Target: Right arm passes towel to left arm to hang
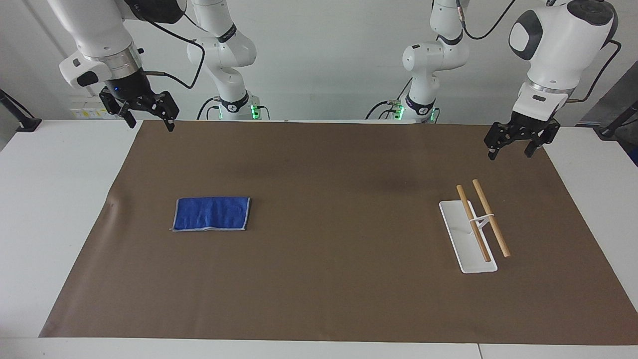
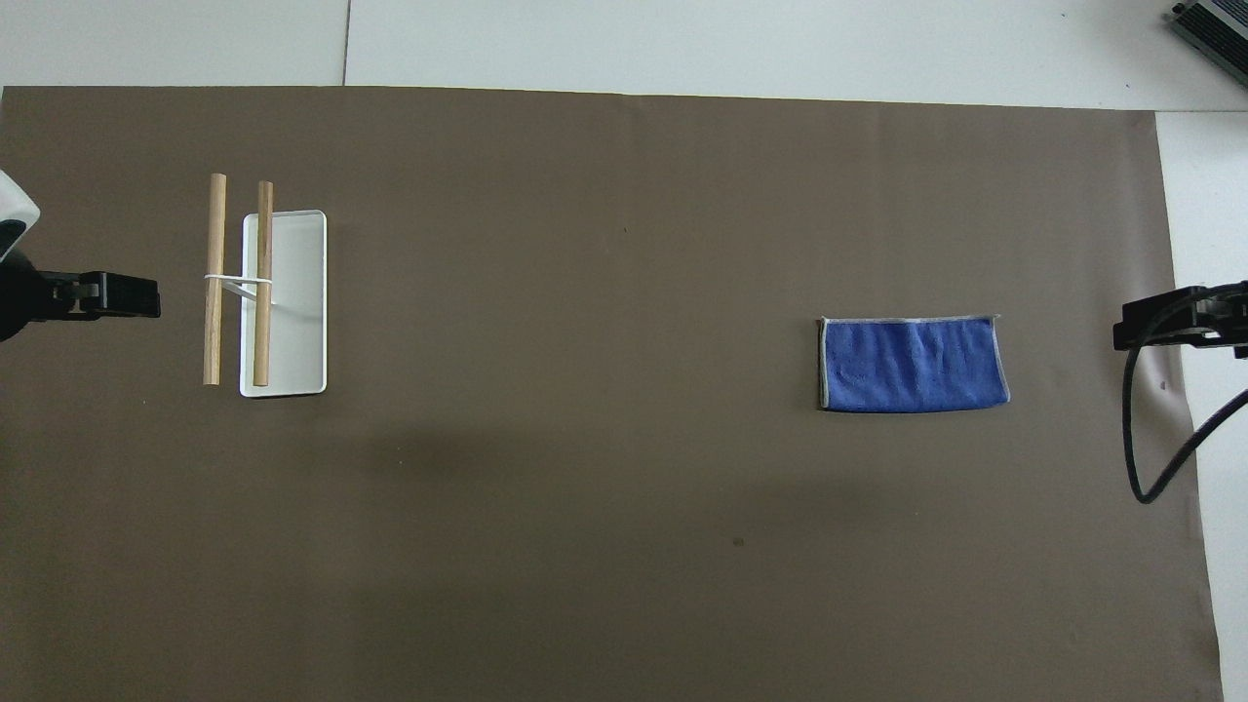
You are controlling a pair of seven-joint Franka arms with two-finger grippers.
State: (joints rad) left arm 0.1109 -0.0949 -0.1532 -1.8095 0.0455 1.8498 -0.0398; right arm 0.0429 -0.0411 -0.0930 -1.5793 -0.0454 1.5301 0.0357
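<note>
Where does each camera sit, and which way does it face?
Facing view: high across the table, looking at the robots; both arms show, cut off at the top, right hand and left hand raised and open over the brown mat's corners.
Overhead view: above the robots' end, looking steeply down; only hand tips show at the edges.
Shared: the towel flat at the right arm's end, the rack at the left arm's end.

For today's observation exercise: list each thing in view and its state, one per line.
towel: folded flat on the brown mat, untouched.
rack: upright, both wooden bars bare.
right gripper: open, empty, raised over the mat's edge.
left gripper: open, empty, raised near the rack.
</note>
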